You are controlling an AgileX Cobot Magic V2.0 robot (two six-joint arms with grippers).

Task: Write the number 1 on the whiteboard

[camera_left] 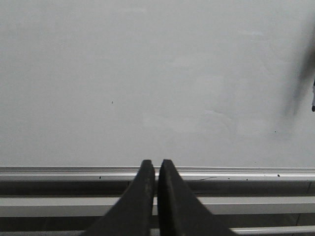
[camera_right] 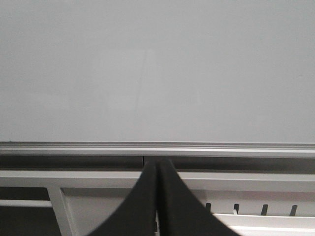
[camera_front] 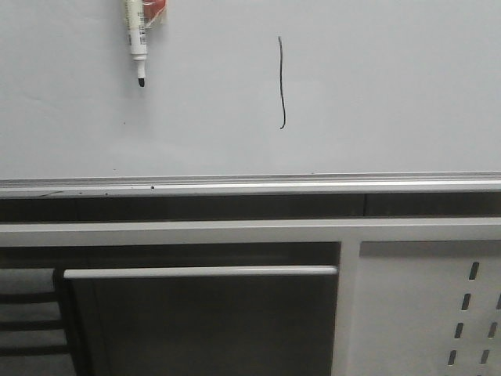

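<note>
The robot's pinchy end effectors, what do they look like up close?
Each wrist view shows two fingers. The left end effector and right end effector look alike: plain matte black, smooth, wide at the base and curving in to narrow tips, like a pointed beak. No cables, stickers or markings show on them.

**What the views cut off or blur**

The marker (camera_front: 137, 39) runs off the front view's top edge, something red (camera_front: 156, 9) behind it too cropped to identify. Beside the left end effector (camera_left: 156, 169), a dark smear (camera_left: 301, 83) at the frame edge stays blurred.
</note>
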